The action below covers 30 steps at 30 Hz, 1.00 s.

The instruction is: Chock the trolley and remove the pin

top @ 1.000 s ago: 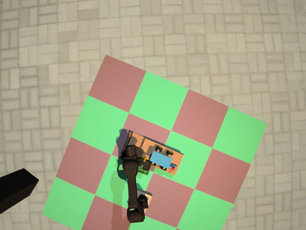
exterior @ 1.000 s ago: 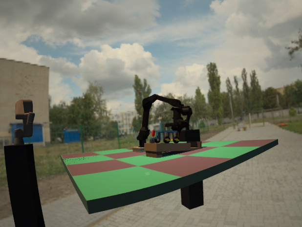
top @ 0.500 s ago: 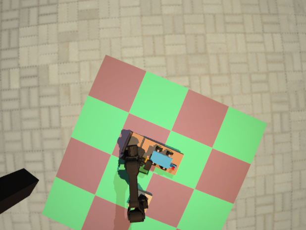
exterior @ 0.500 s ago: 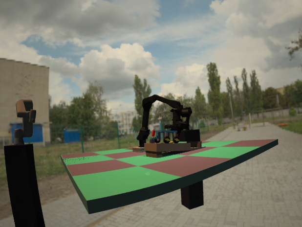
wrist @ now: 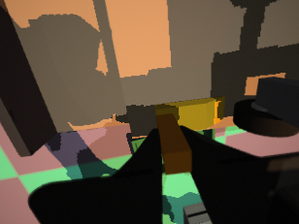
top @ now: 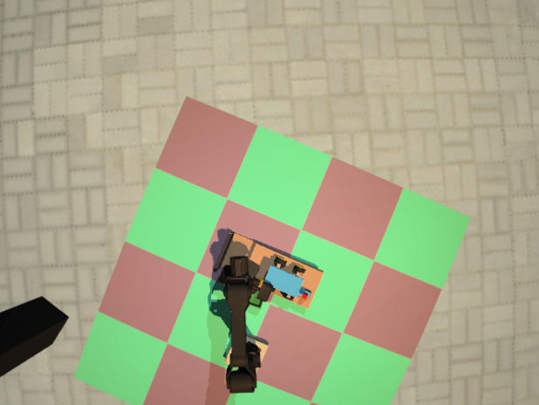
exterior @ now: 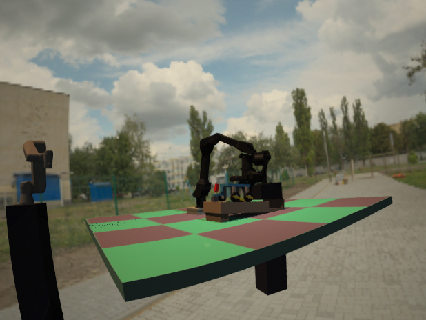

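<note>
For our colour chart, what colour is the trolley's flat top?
Light blue; the top view shows it best.

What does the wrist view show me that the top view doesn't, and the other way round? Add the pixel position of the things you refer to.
Only the wrist view: the chock's orange handle [wrist: 178, 160], clamped between the gripper's fingers.

Only the top view: the trolley's blue deck [top: 285, 280] and the stop pin's red head [top: 304, 296] at the uphill end.

Both: the ramp [top: 246, 242] [wrist: 141, 38], the chock's yellow body [top: 260, 282] [wrist: 196, 115], just a sliver from above, and the checkered table top [top: 340, 205] [wrist: 104, 142].
</note>
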{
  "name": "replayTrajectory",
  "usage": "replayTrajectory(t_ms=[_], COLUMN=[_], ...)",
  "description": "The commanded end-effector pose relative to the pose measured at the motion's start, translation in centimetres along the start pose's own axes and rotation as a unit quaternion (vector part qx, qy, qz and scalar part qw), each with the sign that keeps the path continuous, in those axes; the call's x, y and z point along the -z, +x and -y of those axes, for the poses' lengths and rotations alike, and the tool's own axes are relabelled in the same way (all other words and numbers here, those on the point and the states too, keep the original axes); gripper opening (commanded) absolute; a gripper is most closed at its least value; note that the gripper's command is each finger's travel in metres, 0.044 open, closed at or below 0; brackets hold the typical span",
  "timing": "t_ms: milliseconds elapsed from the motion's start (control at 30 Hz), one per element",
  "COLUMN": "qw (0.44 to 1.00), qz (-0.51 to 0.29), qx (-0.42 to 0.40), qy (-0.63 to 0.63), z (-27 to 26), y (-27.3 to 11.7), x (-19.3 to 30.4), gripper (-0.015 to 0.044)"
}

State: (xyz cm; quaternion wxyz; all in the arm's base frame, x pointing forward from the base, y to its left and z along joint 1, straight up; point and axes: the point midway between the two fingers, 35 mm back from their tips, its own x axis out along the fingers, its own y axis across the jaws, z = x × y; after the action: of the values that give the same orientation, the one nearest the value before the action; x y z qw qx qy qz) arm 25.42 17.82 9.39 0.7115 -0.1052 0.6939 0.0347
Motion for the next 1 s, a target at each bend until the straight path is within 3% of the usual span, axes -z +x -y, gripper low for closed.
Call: replayTrajectory(t_ms=[0, 833, 967], qw=[1.0, 1.0, 1.0], qz=[0.004, 0.001, 0.001], qx=[0.002, -0.001, -0.001], qy=[-0.001, -0.001, -0.001], z=[0.5, 1.4, 1.4], y=[-0.1, 0.1, 0.1], x=[0.0, -0.1, -0.1], gripper=[0.0, 0.0, 0.0105])
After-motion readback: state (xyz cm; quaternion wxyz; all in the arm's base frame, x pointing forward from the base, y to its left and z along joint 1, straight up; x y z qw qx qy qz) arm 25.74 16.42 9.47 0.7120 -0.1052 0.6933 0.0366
